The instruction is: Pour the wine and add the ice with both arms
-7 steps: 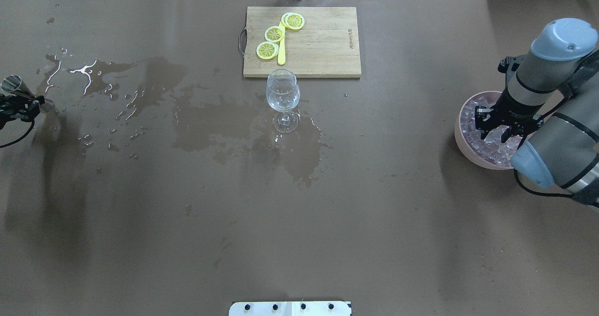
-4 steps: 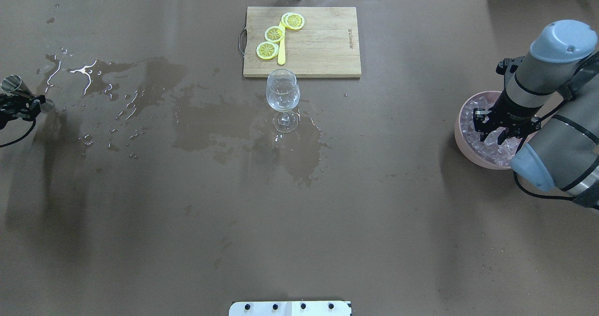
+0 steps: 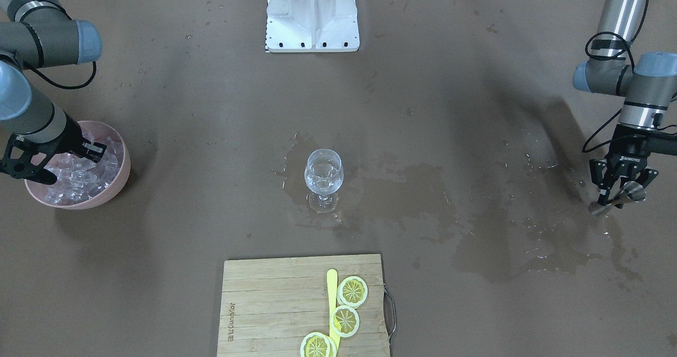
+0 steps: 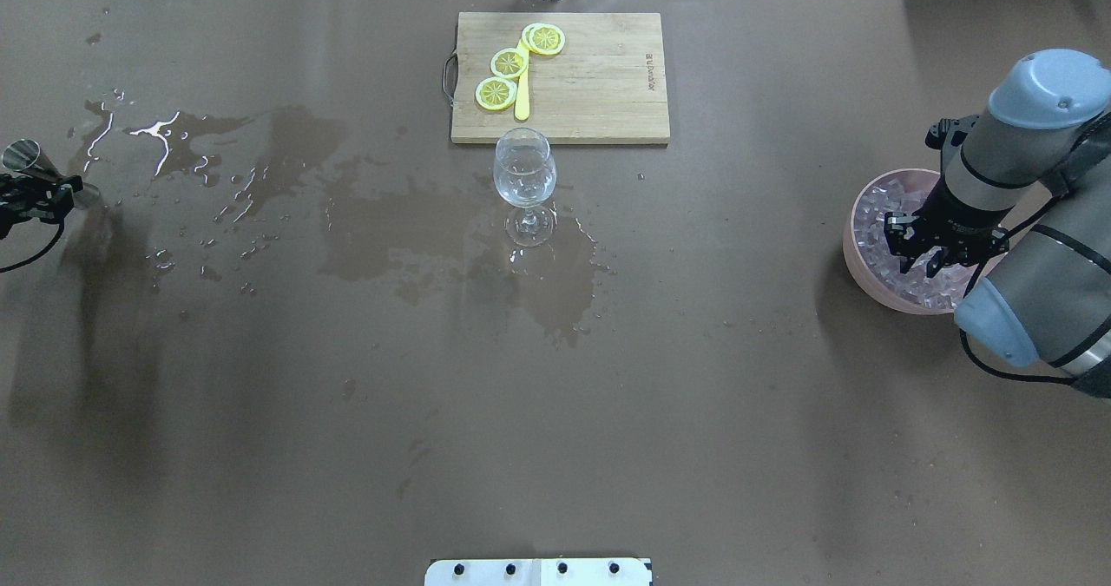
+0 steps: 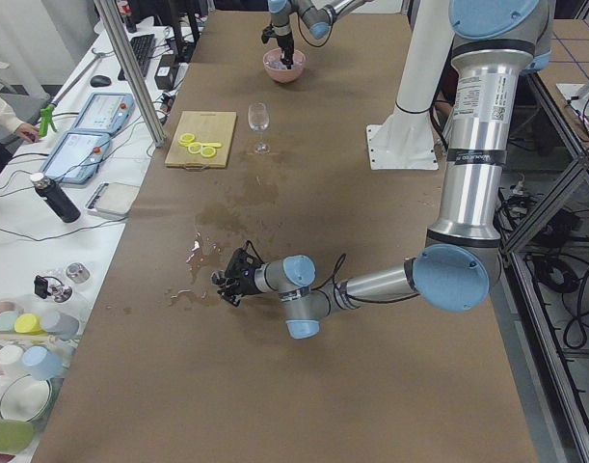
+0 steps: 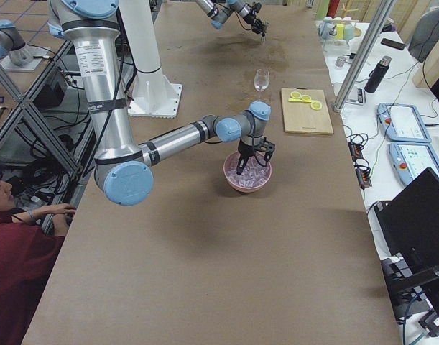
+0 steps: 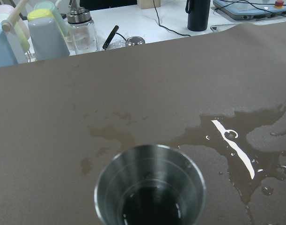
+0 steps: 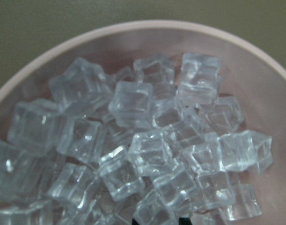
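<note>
Right fingers part open over the ice, left fingers holding a cup

The right fingers (image 3: 94,148) are part open, low over the ice (image 8: 138,140) — a heap of clear cubes in the pink bowl (image 4: 853,247) by the right edge of the counter (image 4: 555,412). The left fingers (image 4: 39,204) pinch a shiny metal cup (image 7: 150,178) at the left edge, beside wet spills (image 4: 286,148). A little wine (image 3: 323,185) sits in the glass (image 4: 524,161) — it stands toward the far edge, near the wood board (image 4: 599,82) with lemon slices (image 4: 509,63).
</note>
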